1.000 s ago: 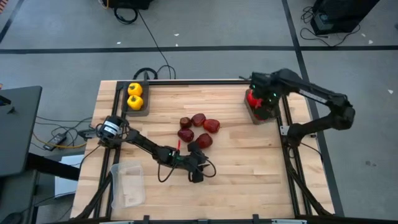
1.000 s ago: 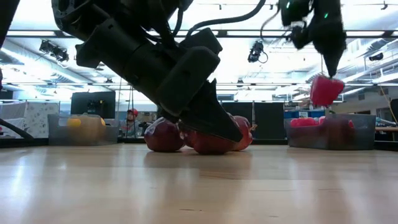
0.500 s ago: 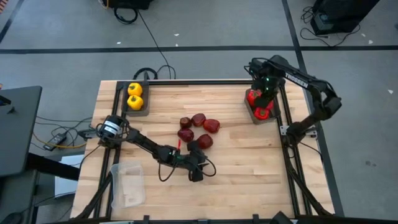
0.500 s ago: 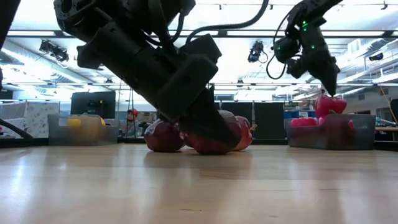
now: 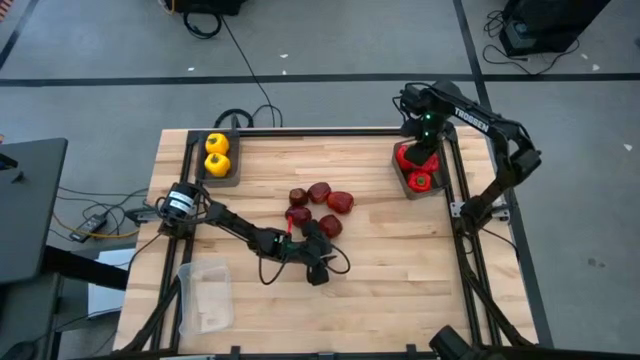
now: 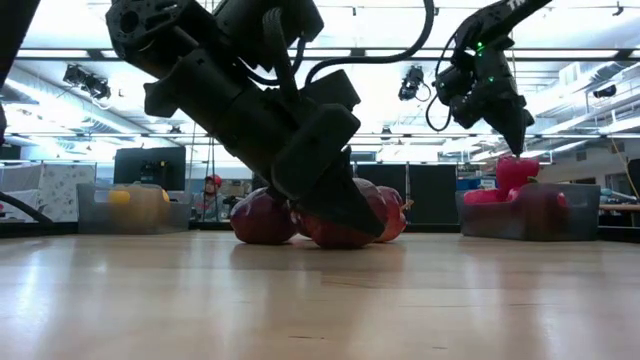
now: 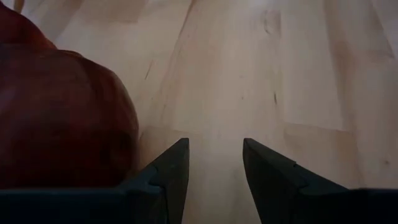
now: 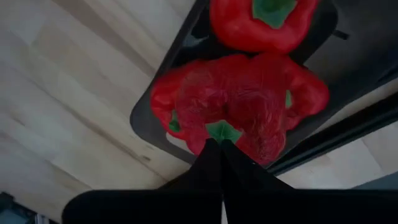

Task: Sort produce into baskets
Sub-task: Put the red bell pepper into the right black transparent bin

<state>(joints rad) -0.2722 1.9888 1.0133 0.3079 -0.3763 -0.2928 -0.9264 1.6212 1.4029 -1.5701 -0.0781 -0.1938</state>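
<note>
right gripper (image 8: pixel 219 144): pinched shut on the stem of a red pepper (image 8: pixel 249 106), holding it right over the dark tray (image 5: pixel 407 183) at the far right of the table; other red peppers already sit in that tray, so it's crowded; if it lets go off-centre, I reckon the pepper could roll off the pile and over the rim.

left gripper (image 7: pixel 214 162): low over the wood near the middle, fingers partly apart with nothing between them; a maroon fruit (image 7: pixel 59 118) sits just beside one finger, not in the gap; closing from here probably just nudges it into the cluster (image 5: pixel 318 205) and scatters it.

yellow peppers (image 5: pixel 216 154): parked in the far-left tray (image 5: pixel 195 158); fine.

clear tray (image 5: pixel 207 294): near-left, looks empty; light plastic, so a dropped fruit might shove it.
</note>
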